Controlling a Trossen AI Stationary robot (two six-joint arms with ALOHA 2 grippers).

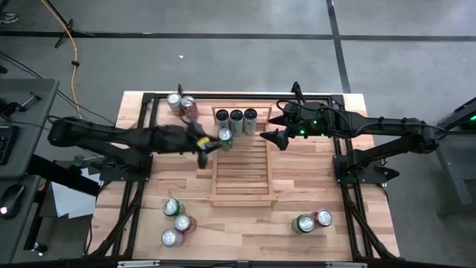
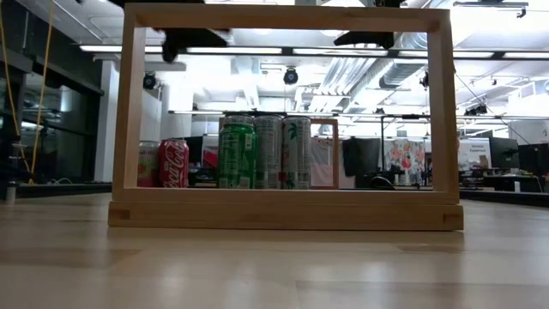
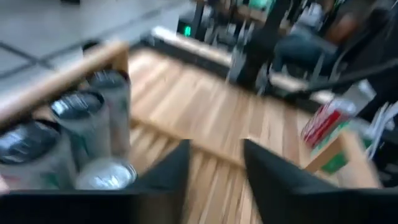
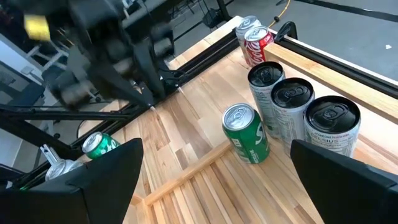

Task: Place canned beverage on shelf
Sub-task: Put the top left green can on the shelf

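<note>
Slats of shelf [image 1: 239, 175] bare beyond green can [image 1: 225, 138].

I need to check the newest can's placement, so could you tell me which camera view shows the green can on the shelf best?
The right wrist view: the green can stands upright, unobstructed, beside three grey cans. The high view shows its top and part of its side, near the left end effector. The low view shows its side through the shelf frame. The left wrist view is blurred.
</note>
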